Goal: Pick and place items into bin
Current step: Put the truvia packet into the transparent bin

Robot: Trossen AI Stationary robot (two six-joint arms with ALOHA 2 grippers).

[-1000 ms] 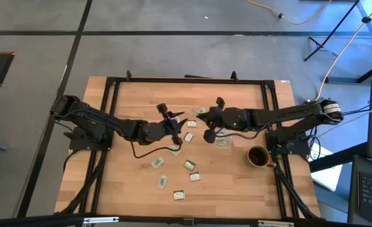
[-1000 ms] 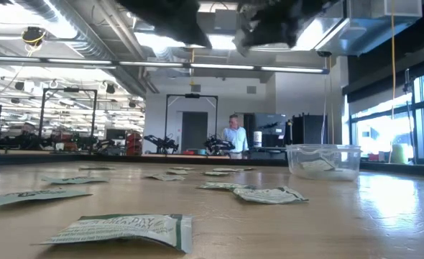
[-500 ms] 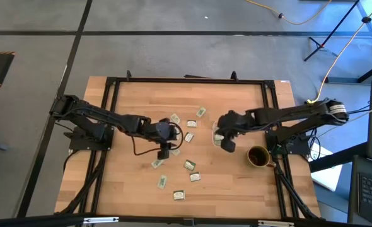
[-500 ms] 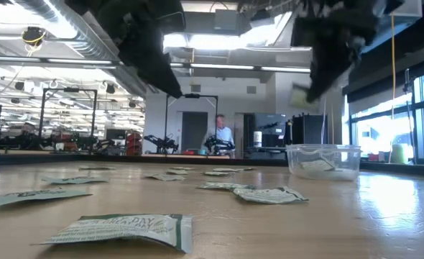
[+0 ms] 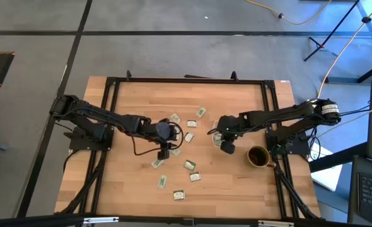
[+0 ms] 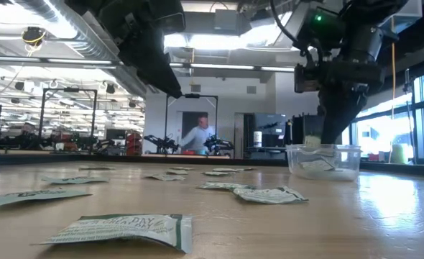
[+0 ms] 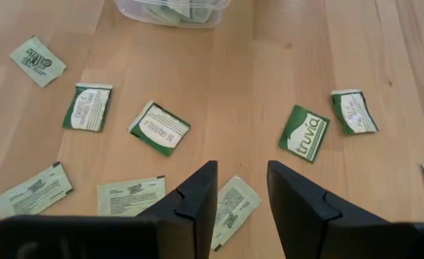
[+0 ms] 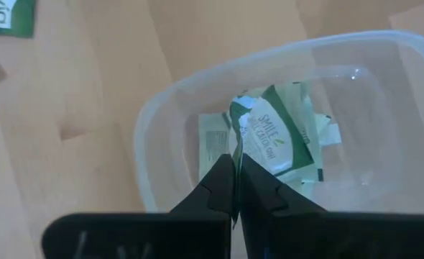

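Several pale green and white packets [image 5: 189,165] lie flat on the wooden table. The clear bin [image 6: 339,167] stands right of them and holds a few packets [image 8: 213,147]. My right gripper [image 8: 233,173] hangs just over the bin's mouth [image 8: 154,115], shut on one packet [image 8: 273,137]. My left gripper [image 7: 241,194] is open and slants down above the loose packets at the table's middle [image 5: 164,151]. One packet [image 7: 233,205] lies on the wood below the gap between its fingers, and nothing is held. My right gripper pinches the packet by one edge [image 8: 238,147] between its two shut fingertips. The fingers come from above, slanting down. The packet is lifted clear of the table and sticks out past the fingertips, over the bin's inside.
A dark brown mug [image 5: 257,156] stands on the table near the bin, toward the near right. Loose packets [image 7: 159,127] spread from the table's middle toward its near edge. A black frame [image 5: 110,85] runs around the tabletop. A person [image 6: 195,137] is in the room far behind.
My right gripper, shut on its packet, has swung toward the bin, tipped downward and come down to just over the bin's mouth. My left gripper has turned and tipped to point down at the loose packets, then kept still, staying open.
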